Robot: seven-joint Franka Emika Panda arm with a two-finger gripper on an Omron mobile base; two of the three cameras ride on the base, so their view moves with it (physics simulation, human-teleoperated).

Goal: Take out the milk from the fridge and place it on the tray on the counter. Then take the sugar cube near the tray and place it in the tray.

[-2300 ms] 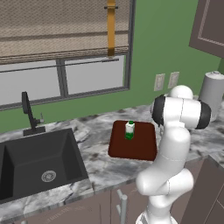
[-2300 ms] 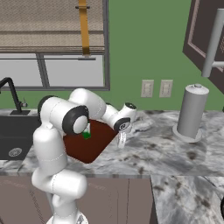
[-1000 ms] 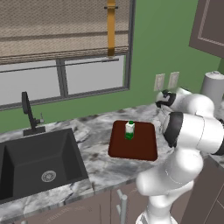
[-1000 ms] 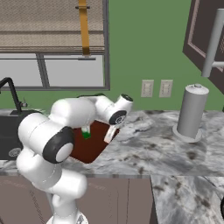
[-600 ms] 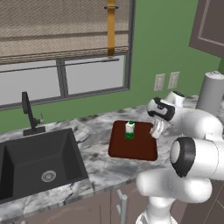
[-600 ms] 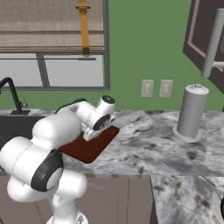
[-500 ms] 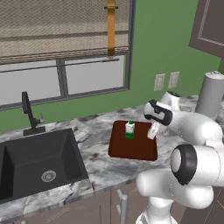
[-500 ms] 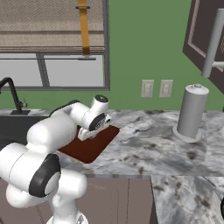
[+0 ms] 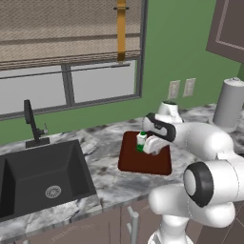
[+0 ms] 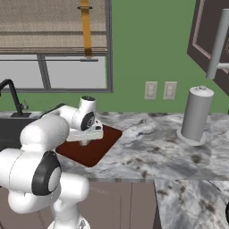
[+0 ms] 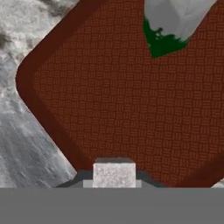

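Note:
The milk (image 9: pixel 141 141), a small white carton with a green band, stands upright on the dark reddish-brown tray (image 9: pixel 143 162) on the marbled counter (image 9: pixel 110 183). My gripper (image 9: pixel 152 147) hangs low over the tray just right of the carton. In the hand view the gripper (image 11: pixel 114 176) is shut on the sugar cube (image 11: pixel 114 172), a tiny white block between the dark tips, above the tray's (image 11: pixel 109 96) near edge, with the milk (image 11: pixel 173 24) at the top. From the right, the gripper (image 10: pixel 84 142) hovers over the tray (image 10: pixel 96 152). The fridge is out of view.
A black sink (image 9: pixel 43 174) with a dark faucet (image 9: pixel 31 124) lies left of the tray. A tall grey canister (image 10: pixel 196 115) stands at the back right of the counter (image 10: pixel 152 150). A window and green wall with outlets are behind.
The arm has swung left from the counter right of the tray to above the tray beside the milk. The gripper stays shut on the cube; the milk has not moved.

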